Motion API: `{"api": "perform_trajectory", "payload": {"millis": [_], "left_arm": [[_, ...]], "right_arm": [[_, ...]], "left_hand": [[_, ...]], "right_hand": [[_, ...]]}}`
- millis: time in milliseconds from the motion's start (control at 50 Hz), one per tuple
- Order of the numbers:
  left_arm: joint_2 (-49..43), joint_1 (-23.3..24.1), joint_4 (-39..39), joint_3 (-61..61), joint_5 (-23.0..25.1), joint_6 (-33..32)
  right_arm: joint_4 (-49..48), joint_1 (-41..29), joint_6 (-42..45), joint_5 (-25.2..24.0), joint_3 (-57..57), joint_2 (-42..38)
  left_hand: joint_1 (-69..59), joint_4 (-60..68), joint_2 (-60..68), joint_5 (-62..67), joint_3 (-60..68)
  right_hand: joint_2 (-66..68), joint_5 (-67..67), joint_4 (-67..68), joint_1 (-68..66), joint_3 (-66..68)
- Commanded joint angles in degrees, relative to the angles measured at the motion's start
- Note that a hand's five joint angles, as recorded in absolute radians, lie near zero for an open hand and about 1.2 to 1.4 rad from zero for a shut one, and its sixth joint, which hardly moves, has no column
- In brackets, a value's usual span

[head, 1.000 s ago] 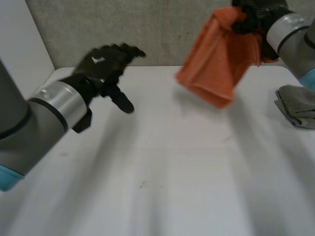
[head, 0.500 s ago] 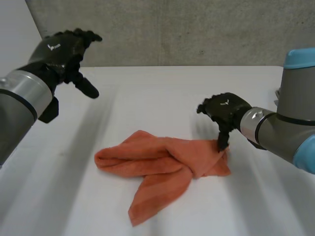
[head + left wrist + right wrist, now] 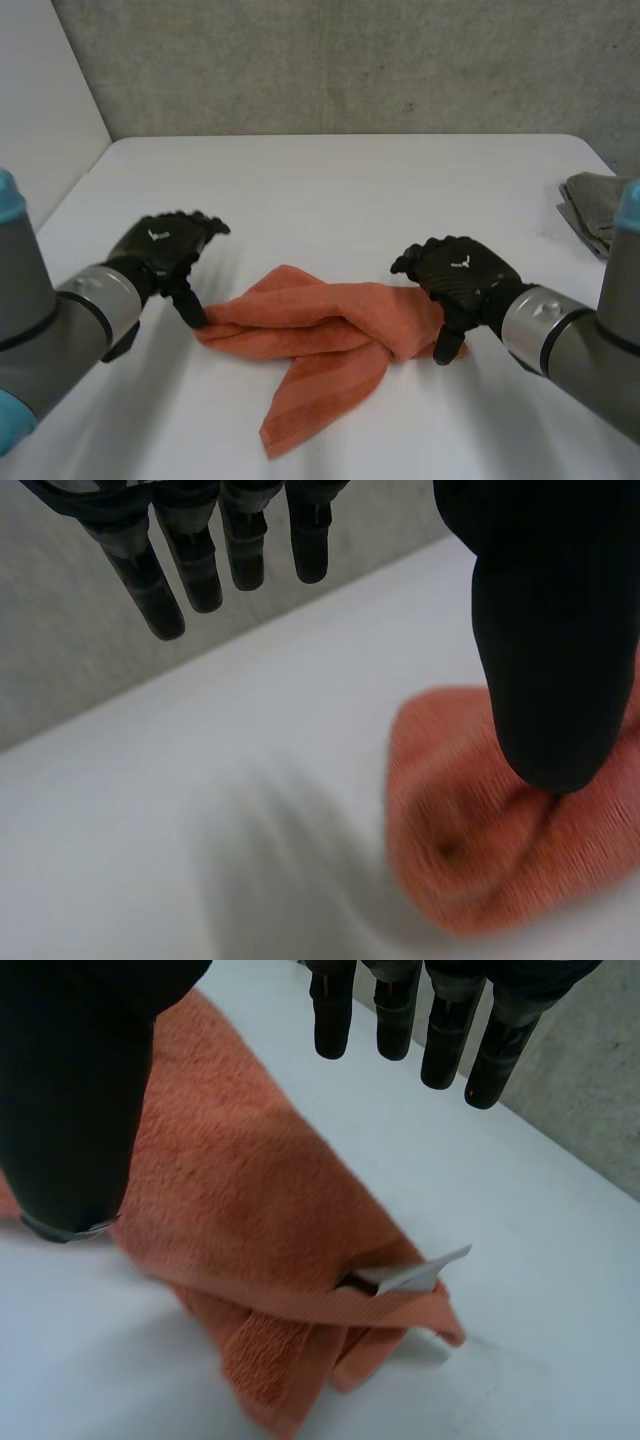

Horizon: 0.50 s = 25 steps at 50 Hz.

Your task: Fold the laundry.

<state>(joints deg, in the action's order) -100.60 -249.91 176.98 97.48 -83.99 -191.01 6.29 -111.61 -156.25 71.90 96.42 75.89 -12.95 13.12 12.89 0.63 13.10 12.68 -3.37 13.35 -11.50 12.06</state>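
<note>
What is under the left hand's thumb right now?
One end of the crumpled orange towel, lying on the white table. The left hand's thumb covers the spot beneath its tip, so contact cannot be seen.

The crumpled orange terry towel (image 3: pixel 320 330) occupies the near middle of the white surface (image 3: pixel 350 190). The left hand (image 3: pixel 162 250) stands at the towel's left end and the right hand (image 3: pixel 465 280) at its right end, each with its fingers held apart from the thumb. Each hand blocks sideways approach there. Beyond the towel, the surface lies free up to the grey concrete wall (image 3: pixel 350 60). A folded grey cloth (image 3: pixel 598 208) sits at the far right edge, well apart from the towel. A white side wall (image 3: pixel 45 110) bounds the left.
</note>
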Motion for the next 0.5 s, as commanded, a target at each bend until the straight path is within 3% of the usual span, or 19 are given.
{"api": "perform_trajectory", "payload": {"millis": [20,180,200,220,240,300,440,500], "left_arm": [[-6.45,0.82,3.37,1.14,0.15,-0.06],[-12.6,1.35,4.34,-1.67,-0.2,-0.23],[-13.13,1.35,4.34,-2.11,-0.29,-0.24],[-14.35,1.27,4.34,-2.9,-0.64,-0.32],[-14.8,1.26,4.34,-3.52,-0.82,-0.32],[-15.33,0.74,4.34,-6.49,-3.09,-0.24],[-12.97,-2.42,8.9,-15.63,-14.95,-0.15],[-9.55,-2.25,10.4,-18.89,-14.01,0.29]], "right_arm": [[-5.76,-0.18,-0.55,0.43,5.09,-0.22],[-7.43,0.08,-1.25,0.17,6.85,-0.31],[-7.87,0.08,-1.6,0.17,7.02,-0.31],[-8.05,0.08,-1.69,0.17,7.11,-0.31],[-8.14,0.08,-1.78,0.17,7.11,-0.31],[-8.14,0.17,-1.78,0.08,7.38,-0.31],[-8.23,0.52,-1.78,0.08,7.55,0.31],[-8.58,1.22,-1.78,0.08,7.55,1.1]], "left_hand": [[-5.68,5.5,5.74,7.99,5.52],[-19.77,19.59,19.83,22.08,19.61],[-24.47,24.3,24.53,26.79,24.32],[-42.34,42.16,42.4,44.65,42.18],[-51.01,50.83,51.07,53.32,50.85],[-67.02,66.85,67.08,69.34,66.87],[-67.05,66.88,67.11,69.37,66.9],[-67.05,66.88,67.11,69.37,66.9]], "right_hand": [[-2.68,3.37,-3.35,1.5,-2.06],[-2.68,3.37,-3.35,1.5,-2.06],[-2.68,3.37,-3.35,1.5,-2.06],[-2.68,3.37,-3.35,1.5,-2.06],[-2.68,3.37,-3.35,1.5,-2.06],[-2.68,3.37,-3.35,1.5,-2.06],[-2.68,3.37,-3.35,1.5,-2.06],[-2.68,3.37,-3.35,1.5,-2.06]]}}
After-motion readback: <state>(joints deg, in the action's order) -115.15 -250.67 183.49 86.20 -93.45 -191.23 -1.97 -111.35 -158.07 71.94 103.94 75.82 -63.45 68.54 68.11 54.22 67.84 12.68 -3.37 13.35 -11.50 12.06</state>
